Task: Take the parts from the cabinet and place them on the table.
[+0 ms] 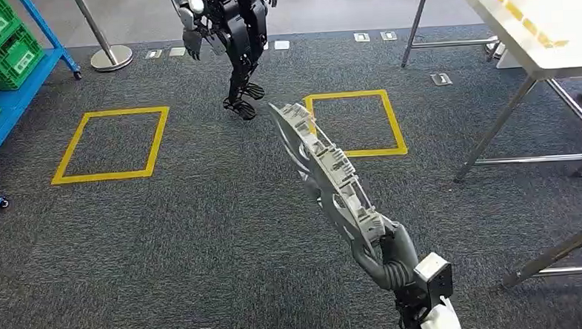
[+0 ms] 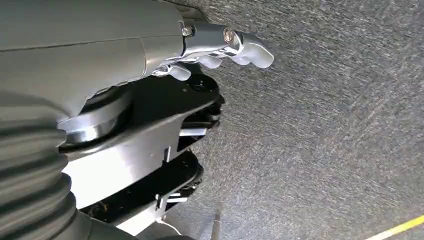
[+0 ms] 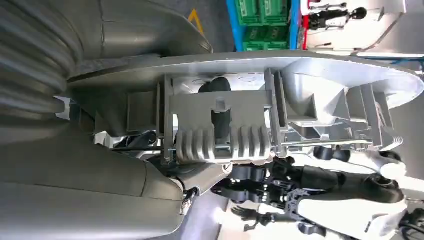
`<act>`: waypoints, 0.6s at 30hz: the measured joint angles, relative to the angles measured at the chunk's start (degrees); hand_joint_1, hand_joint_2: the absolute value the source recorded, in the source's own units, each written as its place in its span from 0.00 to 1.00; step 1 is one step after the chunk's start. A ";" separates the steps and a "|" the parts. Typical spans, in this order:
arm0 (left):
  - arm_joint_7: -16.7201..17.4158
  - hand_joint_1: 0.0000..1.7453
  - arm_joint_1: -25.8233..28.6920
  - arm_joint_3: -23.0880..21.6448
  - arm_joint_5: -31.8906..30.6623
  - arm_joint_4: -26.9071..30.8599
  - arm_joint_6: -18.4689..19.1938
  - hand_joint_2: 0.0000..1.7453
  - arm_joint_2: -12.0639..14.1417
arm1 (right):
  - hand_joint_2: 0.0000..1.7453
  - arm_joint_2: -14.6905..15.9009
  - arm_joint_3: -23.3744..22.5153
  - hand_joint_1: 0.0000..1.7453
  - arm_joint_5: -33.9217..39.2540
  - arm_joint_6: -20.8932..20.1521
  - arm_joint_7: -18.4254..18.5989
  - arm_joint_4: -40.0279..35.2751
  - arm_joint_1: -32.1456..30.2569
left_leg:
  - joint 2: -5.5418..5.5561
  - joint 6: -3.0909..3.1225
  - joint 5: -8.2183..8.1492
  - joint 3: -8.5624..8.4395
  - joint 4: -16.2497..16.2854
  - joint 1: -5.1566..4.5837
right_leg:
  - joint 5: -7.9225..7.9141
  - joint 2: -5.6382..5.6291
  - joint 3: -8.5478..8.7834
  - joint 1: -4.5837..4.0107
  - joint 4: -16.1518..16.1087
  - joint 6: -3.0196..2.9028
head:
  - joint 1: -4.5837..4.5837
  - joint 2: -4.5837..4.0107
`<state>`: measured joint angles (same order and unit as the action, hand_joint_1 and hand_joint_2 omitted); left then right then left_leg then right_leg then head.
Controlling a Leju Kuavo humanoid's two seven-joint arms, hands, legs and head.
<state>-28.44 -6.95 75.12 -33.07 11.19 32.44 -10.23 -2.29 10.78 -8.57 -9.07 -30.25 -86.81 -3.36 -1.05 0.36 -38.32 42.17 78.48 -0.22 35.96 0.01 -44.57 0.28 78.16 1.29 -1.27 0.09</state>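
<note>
Head view: the right hand (image 1: 391,258) rises from the lower edge with its dark fingers wrapped around the near end of a long, ribbed grey part (image 1: 324,174). The part is held clear of the carpet (image 1: 202,235), tilted, its far tip pointing away toward a yellow square (image 1: 355,124) taped on the floor.

Right wrist view: the part (image 3: 280,115) lies across the frame just ahead of the right hand (image 3: 125,165); a dark finger (image 3: 220,117) shows through an opening among its ribs, pressed against the casting.

Left wrist view: the left hand (image 2: 220,47) hangs over bare carpet (image 2: 325,130) with pale fingertips (image 2: 257,54) curled in; it holds nothing and touches nothing.

Edges and free room, head view: the table (image 1: 538,31) stands at the upper right, its metal legs (image 1: 494,130) reaching the floor to the right of the part and apart from it. A second yellow square (image 1: 111,143) lies to the left. A blue rack (image 1: 11,102) carrying green crates (image 1: 4,36) runs along the left edge. Another humanoid robot (image 1: 234,33) stands beyond the part's far tip, between the two squares and farther back, with a stanchion (image 1: 109,54) to its left. Open carpet lies between the part and the rack.
</note>
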 joint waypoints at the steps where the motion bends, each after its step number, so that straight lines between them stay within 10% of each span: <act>1: -0.18 0.00 -0.11 0.00 0.11 0.00 0.00 1.00 0.00 | 1.00 -0.02 0.11 1.00 -0.07 -0.02 0.02 0.24 0.60 | 0.00 -0.03 0.09 -0.17 -0.29 0.00 | -0.10 0.00 0.17 0.00 -0.29 0.00 | -0.02 0.00; 18: -0.28 0.00 0.03 0.00 0.83 0.00 -0.02 1.00 0.02 | 1.00 -0.59 0.90 1.00 -0.13 0.41 0.46 1.81 3.60 | 0.03 -0.12 3.70 -5.73 -9.52 0.00 | -3.49 0.02 5.82 0.01 -9.38 -0.12 | 0.00 0.00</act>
<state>-28.72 -6.92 75.12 -32.24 11.19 32.41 -10.21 -2.89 11.67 -8.70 -8.66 -29.79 -85.00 0.24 -1.02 0.24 -34.62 36.44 68.96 -0.22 32.47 0.04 -38.76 0.28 68.78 1.17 -1.27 0.09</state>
